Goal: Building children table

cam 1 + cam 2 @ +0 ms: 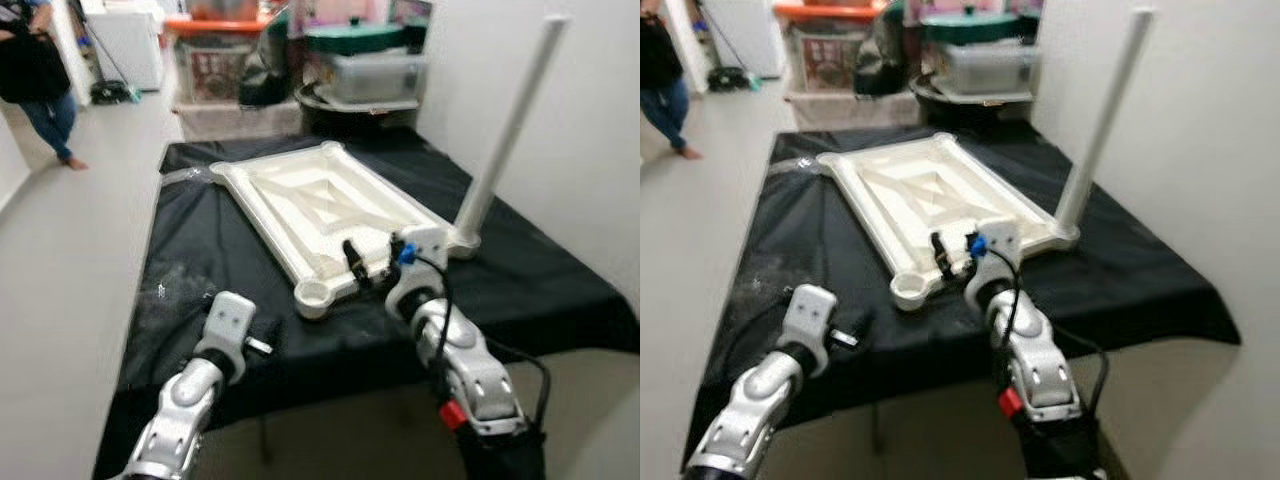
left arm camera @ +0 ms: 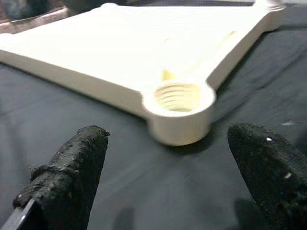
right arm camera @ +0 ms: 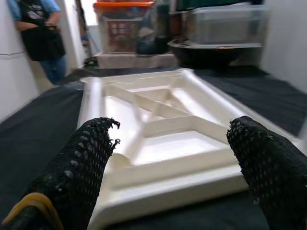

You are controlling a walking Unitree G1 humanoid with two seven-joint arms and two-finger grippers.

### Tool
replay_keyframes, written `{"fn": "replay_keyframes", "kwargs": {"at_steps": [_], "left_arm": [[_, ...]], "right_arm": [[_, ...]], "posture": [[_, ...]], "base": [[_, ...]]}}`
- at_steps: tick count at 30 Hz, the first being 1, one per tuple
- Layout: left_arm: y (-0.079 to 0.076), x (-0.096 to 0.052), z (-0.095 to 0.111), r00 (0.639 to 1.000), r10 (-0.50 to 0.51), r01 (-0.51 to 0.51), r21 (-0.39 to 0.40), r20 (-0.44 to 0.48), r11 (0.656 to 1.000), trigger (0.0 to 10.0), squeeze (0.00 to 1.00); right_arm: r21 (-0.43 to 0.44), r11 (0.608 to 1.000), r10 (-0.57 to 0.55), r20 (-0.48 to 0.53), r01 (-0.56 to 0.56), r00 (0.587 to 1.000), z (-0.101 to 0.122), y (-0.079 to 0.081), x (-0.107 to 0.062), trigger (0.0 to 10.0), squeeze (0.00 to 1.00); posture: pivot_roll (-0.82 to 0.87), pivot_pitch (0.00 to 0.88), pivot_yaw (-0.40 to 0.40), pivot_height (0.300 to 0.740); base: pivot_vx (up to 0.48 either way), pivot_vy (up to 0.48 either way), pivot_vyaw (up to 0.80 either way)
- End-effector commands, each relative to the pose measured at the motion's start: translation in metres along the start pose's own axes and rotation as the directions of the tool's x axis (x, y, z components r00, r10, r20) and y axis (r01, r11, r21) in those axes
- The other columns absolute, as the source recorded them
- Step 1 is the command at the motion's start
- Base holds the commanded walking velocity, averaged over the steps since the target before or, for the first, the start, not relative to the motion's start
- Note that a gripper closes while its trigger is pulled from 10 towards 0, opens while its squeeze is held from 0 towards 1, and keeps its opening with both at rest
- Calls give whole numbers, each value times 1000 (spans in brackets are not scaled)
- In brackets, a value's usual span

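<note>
A white plastic tabletop lies underside up on a black cloth. One white leg stands upright, screwed into its near right corner. The near left corner socket is empty and its thread shows. My left gripper rests open low over the cloth, a short way in front and to the left of that socket. My right gripper is open at the tabletop's near edge, between the two near corners, pointing along the ribbed underside. Nothing is between either pair of fingers.
Storage bins and a black pot crowd the far end of the table. A white wall runs close along the right. A person stands far left on the grey floor. The cloth's front edge is just before me.
</note>
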State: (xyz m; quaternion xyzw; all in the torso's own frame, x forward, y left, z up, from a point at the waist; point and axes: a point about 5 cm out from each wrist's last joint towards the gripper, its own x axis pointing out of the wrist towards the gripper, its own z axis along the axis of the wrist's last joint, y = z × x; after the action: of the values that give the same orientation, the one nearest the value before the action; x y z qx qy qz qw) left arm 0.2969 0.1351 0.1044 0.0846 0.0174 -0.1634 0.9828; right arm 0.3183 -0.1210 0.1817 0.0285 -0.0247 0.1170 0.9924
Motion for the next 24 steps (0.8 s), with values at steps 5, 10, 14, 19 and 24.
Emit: {"fn": "replay_keyframes", "kwargs": {"at_steps": [5, 10, 14, 19, 24], "left_arm": [[3, -4, -5, 1000, 1, -1, 8, -17, 1000, 10000, 0], [4, -4, -4, 1000, 6, -6, 3, -14, 1000, 10000, 0], [4, -4, -4, 1000, 7, -7, 3, -14, 1000, 10000, 0], [3, -4, -4, 1000, 1, -1, 2, -14, 1000, 10000, 0], [4, -5, -4, 1000, 9, -9, 13, -19, 1000, 10000, 0]], "right_arm": [[3, 1000, -15, -9, 15, 1000, -3, 3, 0, 10000, 0], [4, 999, -42, -22, 42, 999, -6, -1, -1, 10000, 0], [5, 999, -48, -26, 48, 998, -8, -2, -2, 10000, 0], [12, 999, -34, -44, 34, 998, -12, -3, -5, 10000, 0], [-11, 1000, -16, -63, 15, 998, -17, -4, -9, 10000, 0]], "posture": [[23, 0, -48, 740], [24, 0, -47, 740], [23, 0, -46, 740], [19, 0, -46, 740], [20, 0, -44, 740]], "base": [[0, -254, 0], [0, 0, 0], [0, 0, 0], [0, 0, 0], [0, 0, 0]]}}
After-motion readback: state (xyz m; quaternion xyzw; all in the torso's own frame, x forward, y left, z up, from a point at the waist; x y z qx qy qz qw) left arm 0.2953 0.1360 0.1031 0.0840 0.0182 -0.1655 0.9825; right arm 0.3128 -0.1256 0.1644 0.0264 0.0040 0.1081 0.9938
